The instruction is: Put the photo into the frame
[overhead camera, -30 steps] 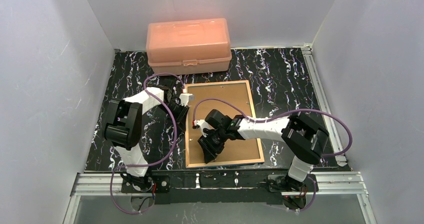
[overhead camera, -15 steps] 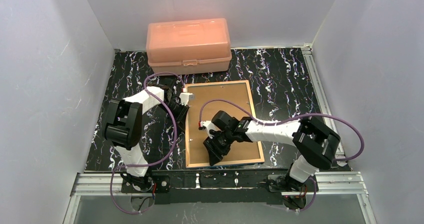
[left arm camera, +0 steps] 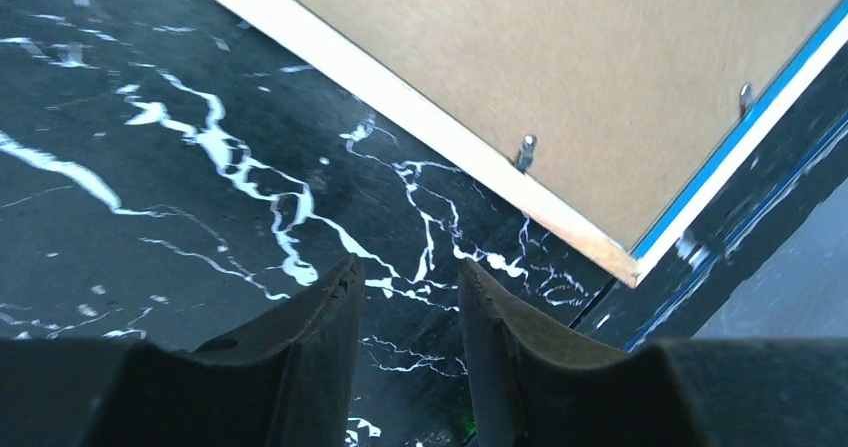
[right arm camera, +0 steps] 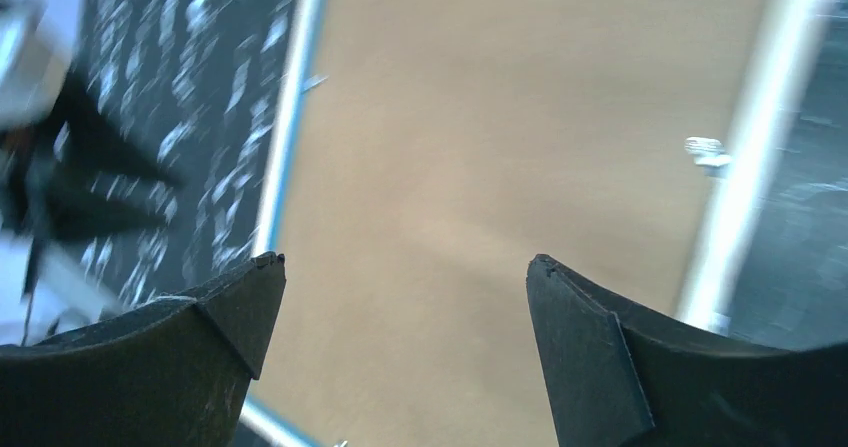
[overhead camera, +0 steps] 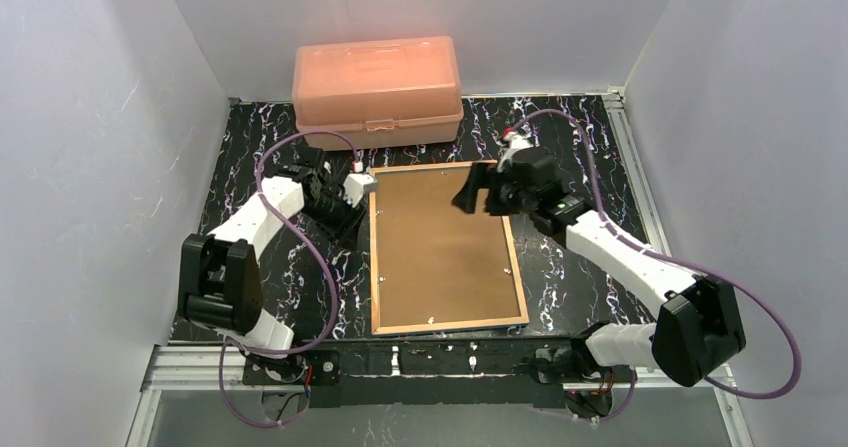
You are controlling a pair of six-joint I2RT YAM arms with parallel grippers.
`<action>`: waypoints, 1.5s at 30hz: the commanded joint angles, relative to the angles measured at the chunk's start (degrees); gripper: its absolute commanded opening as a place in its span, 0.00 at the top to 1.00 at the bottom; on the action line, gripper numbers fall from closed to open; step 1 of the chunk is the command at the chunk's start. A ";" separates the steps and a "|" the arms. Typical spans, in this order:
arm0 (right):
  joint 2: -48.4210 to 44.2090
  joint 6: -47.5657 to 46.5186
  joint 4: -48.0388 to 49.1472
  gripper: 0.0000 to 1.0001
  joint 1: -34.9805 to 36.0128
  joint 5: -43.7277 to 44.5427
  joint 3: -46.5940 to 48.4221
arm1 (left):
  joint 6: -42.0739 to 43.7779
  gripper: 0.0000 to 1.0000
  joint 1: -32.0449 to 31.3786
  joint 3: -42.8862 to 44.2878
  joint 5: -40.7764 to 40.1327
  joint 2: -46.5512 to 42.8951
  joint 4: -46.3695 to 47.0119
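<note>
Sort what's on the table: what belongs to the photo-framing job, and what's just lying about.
Job: frame, face down; brown backing board seated in it. Photo not in view.
Lying about: peach plastic box at the far edge.

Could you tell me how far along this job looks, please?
Done, seemingly: the frame lies face down with the backing board seated inside. In hand: nothing; left gripper and right gripper are both empty, open. Left: unclear; the photo is not visible, so whether it sits underneath cannot be confirmed.
</note>
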 commanded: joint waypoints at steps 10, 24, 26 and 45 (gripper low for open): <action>11.81 8.05 5.47 0.01 -16.83 12.89 -3.02 | 14.32 0.69 -13.16 -12.43 -6.07 -1.95 4.05; 33.53 11.66 15.86 0.01 -14.86 -2.33 12.09 | 10.86 0.70 -23.08 -12.40 -3.73 3.00 8.92; 36.71 10.88 14.03 0.01 -12.76 -3.50 17.48 | 9.57 0.70 -23.91 -11.34 -3.60 4.18 9.64; 42.60 14.91 19.53 0.01 0.92 -12.37 21.50 | -0.12 0.71 -32.54 -6.06 1.55 6.12 9.27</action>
